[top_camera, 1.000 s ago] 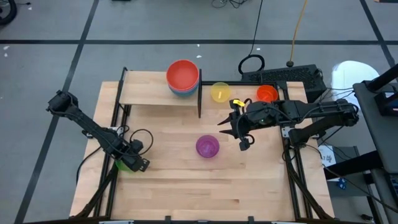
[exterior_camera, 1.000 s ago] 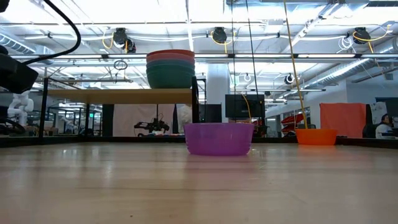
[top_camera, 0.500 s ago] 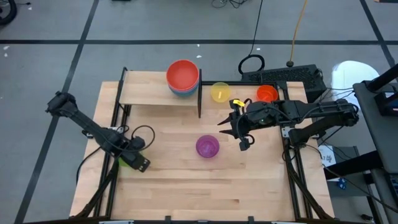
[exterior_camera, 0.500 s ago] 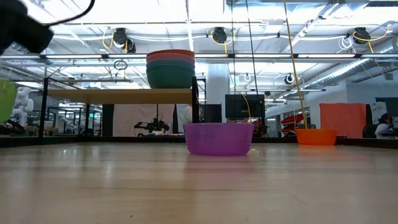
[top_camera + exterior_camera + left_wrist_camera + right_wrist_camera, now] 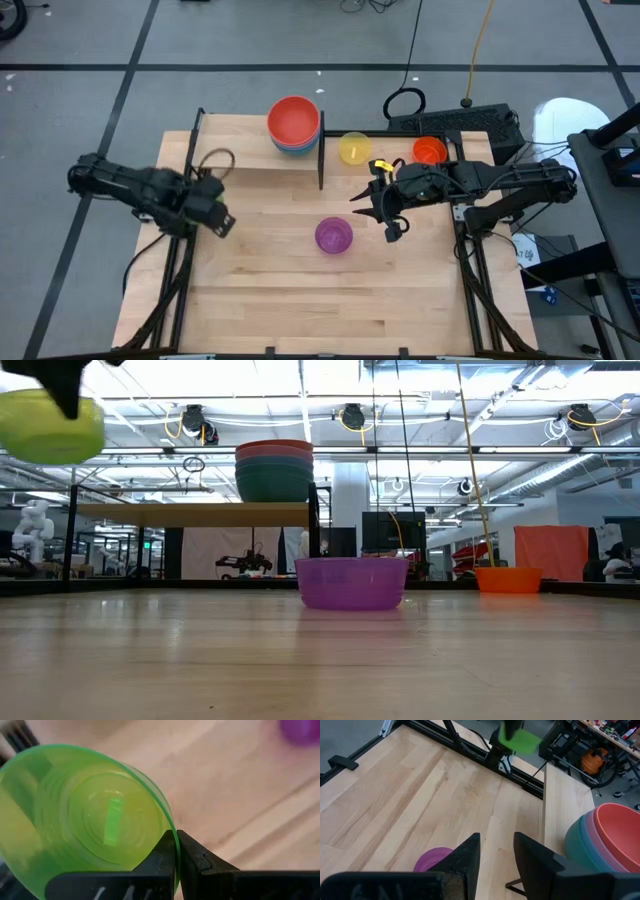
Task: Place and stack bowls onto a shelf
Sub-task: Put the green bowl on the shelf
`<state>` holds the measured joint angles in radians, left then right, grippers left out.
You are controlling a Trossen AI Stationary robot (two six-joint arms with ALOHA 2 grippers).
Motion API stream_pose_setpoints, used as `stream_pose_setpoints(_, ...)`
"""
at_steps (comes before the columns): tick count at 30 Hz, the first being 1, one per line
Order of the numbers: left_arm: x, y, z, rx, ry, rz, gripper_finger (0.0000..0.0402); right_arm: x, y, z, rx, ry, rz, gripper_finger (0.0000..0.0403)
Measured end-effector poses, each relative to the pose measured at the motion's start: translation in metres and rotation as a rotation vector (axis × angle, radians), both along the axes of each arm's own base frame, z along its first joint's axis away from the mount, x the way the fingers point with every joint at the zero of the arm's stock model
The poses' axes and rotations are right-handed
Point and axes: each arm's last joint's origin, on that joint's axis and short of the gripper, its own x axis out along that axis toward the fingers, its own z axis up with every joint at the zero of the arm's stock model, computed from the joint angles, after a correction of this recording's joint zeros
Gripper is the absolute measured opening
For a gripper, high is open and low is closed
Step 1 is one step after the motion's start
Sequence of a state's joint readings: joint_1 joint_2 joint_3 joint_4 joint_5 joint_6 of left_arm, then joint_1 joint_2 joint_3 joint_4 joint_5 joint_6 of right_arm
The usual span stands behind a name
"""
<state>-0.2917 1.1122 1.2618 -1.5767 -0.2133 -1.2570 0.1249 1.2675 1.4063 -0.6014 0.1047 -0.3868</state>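
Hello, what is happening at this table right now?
A two-armed robot is putting bowls on a shelf. The left gripper is shut on the rim of a green bowl and holds it in the air over the table's left side. A stack of big bowls with a red one on top already sits on the shelf. The right gripper hangs open near a purple bowl. A yellow bowl and an orange bowl wait on the table.

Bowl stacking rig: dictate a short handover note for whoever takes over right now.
Left gripper: shut on the small green plastic bowl's rim, raised above the table's left side.
Right gripper: open, empty, above the small purple plastic bowl.
Done: large red-topped bowl stack on the light-wood shelf.
Left: green, purple, the small yellow bowl and the small orange bowl.
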Motion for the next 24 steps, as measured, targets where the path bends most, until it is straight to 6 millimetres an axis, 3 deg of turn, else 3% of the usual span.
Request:
stream_pose_setpoints(5,0.004,0.028,0.019,0.062,-0.046,-0.033,0.0003,0.0,0.0,0.0,-0.004,0.0,0.003,0.0114)
stream_pose_setpoints(11,0.006,0.065,0.025,0.119,-0.012,-0.013,0.0003,0.0,0.0,0.0,-0.023,0.0,0.014,0.0114)
stream_pose_setpoints(24,0.027,0.148,0.009,0.166,0.047,-0.077,0.0003,0.0,0.0,0.0,-0.023,0.0,0.014,0.0114)
